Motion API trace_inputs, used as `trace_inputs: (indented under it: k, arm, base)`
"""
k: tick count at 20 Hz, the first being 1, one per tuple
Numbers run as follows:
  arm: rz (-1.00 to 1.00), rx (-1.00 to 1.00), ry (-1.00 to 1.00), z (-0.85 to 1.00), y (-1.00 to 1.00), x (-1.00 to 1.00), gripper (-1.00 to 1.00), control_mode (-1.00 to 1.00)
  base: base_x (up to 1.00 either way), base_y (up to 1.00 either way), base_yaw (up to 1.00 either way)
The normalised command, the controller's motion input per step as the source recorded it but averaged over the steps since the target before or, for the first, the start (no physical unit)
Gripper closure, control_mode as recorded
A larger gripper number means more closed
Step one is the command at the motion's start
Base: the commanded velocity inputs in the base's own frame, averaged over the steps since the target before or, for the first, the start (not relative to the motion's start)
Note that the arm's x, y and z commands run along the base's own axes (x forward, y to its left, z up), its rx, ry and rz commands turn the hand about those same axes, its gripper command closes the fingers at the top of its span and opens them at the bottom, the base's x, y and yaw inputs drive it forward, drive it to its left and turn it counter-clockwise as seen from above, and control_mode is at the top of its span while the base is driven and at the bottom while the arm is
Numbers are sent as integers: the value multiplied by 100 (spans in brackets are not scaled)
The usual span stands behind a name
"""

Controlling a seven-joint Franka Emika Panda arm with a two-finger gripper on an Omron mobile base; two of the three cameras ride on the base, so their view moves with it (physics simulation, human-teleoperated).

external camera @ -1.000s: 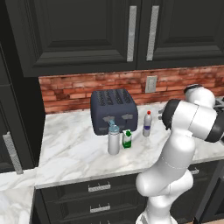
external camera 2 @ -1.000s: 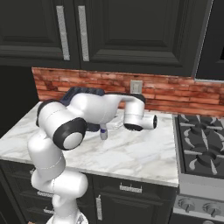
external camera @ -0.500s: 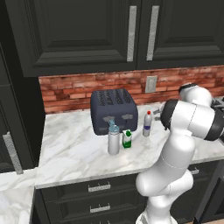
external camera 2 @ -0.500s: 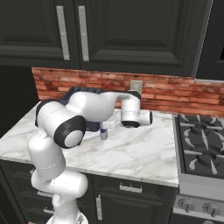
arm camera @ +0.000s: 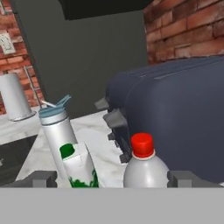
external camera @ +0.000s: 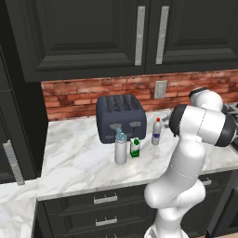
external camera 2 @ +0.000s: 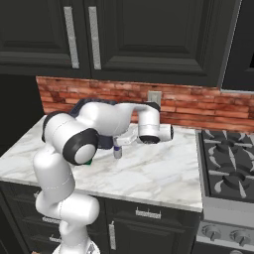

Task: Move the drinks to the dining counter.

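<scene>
Three drinks stand on the marble worktop (external camera: 79, 158) in front of a dark toaster (external camera: 121, 118). They are a grey metal bottle (external camera: 121, 148) with a light-blue cap, a green-and-white carton (external camera: 135, 148), and a slim clear bottle (external camera: 157, 132) with a red cap. In the hand view my gripper (arm camera: 113, 179) is open. The red-capped bottle (arm camera: 144, 168) and the carton (arm camera: 78, 168) sit low between its fingertips, and the grey bottle (arm camera: 57, 131) stands behind the carton. From the right base view the gripper (external camera 2: 120, 142) hangs just to the right of the clear bottle (external camera 2: 117, 151). It holds nothing.
The brick wall (external camera: 69, 95) with an outlet (external camera: 161, 89) backs the worktop, under dark cabinets. A stove (external camera 2: 228, 163) lies to the right. A grey paper-towel roll (arm camera: 13, 96) stands beyond the drinks. A marble strip (external camera: 11, 209) shows lower left; I cannot tell if it is the dining counter.
The hand has barely moved and now sits just to the right of the clear bottle. The jaws stayed open. The drinks have not moved.
</scene>
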Motion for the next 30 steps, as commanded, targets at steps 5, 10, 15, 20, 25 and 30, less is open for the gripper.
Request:
trace_inputs:
  k: [5,10,15,20,25,30]
  arm:
    - [0,1,0,-16,0,10,-100,-100]
    - [0,0,0,-15,0,21,-100,-100]
    - [0,0,0,-4,0,15,-100,-100]
    - [0,0,0,-2,0,4,-100,-100]
    - [4,2,1,-6,17,0,-100,-100]
    - [4,1,1,-1,8,0,-100,-100]
  base:
    - [0,0,0]
    - [0,0,0]
    - [0,0,0]
    - [0,0,0]
    - [0,0,0]
    - [0,0,0]
